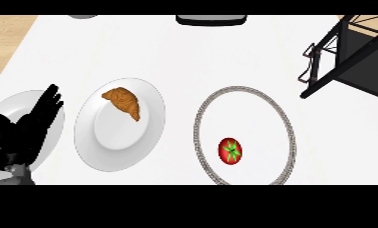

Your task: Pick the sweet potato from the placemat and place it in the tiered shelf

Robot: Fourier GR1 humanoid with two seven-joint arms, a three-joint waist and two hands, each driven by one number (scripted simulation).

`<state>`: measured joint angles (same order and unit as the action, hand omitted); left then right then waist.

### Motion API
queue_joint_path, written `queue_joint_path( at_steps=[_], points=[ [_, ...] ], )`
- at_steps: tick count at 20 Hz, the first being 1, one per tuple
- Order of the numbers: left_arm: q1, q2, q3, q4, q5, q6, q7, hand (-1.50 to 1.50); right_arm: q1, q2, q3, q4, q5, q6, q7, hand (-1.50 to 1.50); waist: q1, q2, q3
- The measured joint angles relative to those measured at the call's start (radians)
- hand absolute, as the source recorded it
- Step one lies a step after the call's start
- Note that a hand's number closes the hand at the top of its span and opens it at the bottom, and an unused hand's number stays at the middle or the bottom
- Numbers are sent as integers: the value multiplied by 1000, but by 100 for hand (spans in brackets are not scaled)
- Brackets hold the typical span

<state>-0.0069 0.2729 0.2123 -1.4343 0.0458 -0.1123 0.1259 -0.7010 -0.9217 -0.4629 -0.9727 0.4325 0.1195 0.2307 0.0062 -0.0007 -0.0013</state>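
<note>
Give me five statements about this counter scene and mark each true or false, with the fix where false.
1. A croissant lies on the white plate. True.
2. A tomato lies on the white round placemat. True.
3. The left hand is curled round the tomato. False: it is open at the left edge, apart from the tomato.
4. The black tiered shelf stands at the far left. False: it stands at the upper right.
5. A sweet potato sits on the placemat. False: none shows there.

Croissant (123, 102) on a white plate (111, 144) — another plate (29, 103) at the left edge.
</note>
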Motion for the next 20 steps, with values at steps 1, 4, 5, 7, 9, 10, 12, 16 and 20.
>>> queue_joint_path(
  at_steps=[1,4,5,7,9,10,12,16,20],
  points=[
    [1,-9,-7,-7,-8,10,3,0,-11,2,-13,12,-19,8,7,-150,1,0,0],
    [-2,-11,0,11,-8,9,-13,0,-16,-4,-64,15,-84,44,26,-150,-5,0,1],
    [-6,-10,2,15,-10,11,-12,0,-13,-1,-80,5,-106,50,35,-150,-6,-1,1],
    [0,-6,7,14,-5,4,-11,0,-15,-21,-126,11,-158,79,38,-150,-8,-1,1],
    [19,-9,7,9,-10,4,-22,0,10,-33,-179,-12,-210,101,42,-150,-12,-3,1],
    [31,-4,11,7,-8,-4,-29,0,14,-49,-207,-20,-236,116,50,-150,-14,-4,1],
    [29,-3,17,17,-7,-4,-36,0,33,-88,-263,-32,-286,155,61,-150,-18,-4,1],
    [12,-4,26,35,-5,0,-37,0,78,-201,-378,-8,-363,233,88,-150,-24,-4,1],
    [19,3,35,25,0,-4,-28,0,170,-322,-516,52,-408,315,97,-150,-35,-6,2]
  ],
)
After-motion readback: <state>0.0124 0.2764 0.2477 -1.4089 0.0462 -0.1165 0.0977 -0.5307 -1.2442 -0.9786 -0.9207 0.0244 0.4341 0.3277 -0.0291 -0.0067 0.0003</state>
